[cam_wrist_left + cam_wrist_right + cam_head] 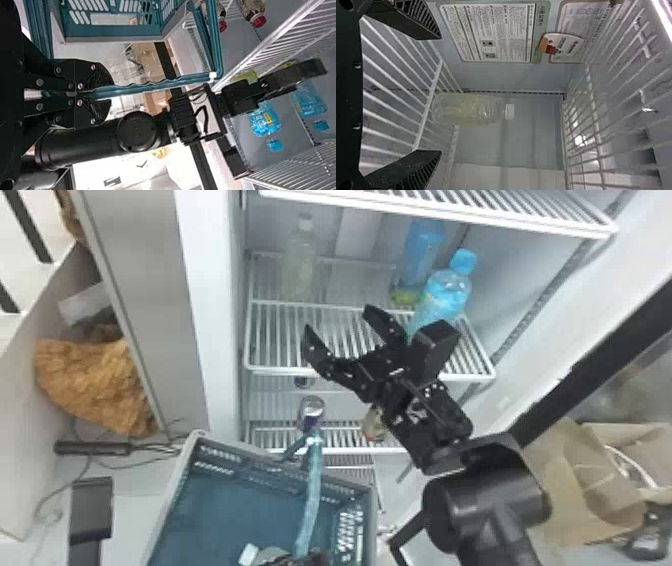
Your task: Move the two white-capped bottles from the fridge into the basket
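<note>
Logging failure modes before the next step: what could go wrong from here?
The open right gripper is short of the white-capped bottle, which stands toward the back; an off-line reach might topple it.

The front blue-capped bottle looks close to that gripper's body, so a sideways swing could knock it.

The left gripper has the basket by its handle; a bottle landing inside may tilt it.

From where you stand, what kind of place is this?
Probably the inside of an open fridge: white wire shelves, a clear white-capped bottle and a blue bottle standing on them.
</note>
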